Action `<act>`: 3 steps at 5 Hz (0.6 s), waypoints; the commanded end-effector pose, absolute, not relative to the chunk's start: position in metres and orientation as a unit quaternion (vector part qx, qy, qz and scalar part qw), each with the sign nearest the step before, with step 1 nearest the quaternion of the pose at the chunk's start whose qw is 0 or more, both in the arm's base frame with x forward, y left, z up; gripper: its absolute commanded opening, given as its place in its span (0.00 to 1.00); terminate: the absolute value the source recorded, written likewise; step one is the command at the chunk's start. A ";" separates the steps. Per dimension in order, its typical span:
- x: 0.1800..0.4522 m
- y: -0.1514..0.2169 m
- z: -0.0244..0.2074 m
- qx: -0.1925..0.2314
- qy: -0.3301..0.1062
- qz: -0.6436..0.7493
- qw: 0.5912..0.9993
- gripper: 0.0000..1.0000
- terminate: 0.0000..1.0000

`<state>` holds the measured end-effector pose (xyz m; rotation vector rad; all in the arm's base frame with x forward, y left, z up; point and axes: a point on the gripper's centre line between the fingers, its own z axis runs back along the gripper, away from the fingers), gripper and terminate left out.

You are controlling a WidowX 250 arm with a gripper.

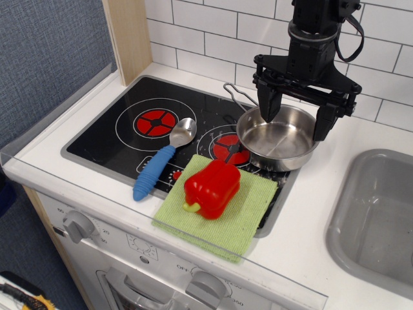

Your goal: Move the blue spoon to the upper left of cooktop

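Spoon lies untouched on the cooktop, well to the left of and nearer than the tool, which hangs wide open and empty above the pan.

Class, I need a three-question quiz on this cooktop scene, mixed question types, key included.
1. True or false: the claw is open above the steel pan.
2. What does the red pepper sit on?
3. The blue spoon lies: A) in the sink, B) on the cooktop, C) in the pan.

Key: 1 true; 2 the green cloth; 3 B.
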<state>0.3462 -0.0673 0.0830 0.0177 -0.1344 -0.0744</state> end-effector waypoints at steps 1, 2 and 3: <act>0.346 -0.067 0.083 0.009 -0.067 -0.037 0.997 1.00 0.00; 0.352 -0.057 0.091 -0.006 -0.072 -0.021 0.997 1.00 0.00; 0.357 -0.046 0.097 -0.019 -0.075 -0.001 0.997 1.00 0.00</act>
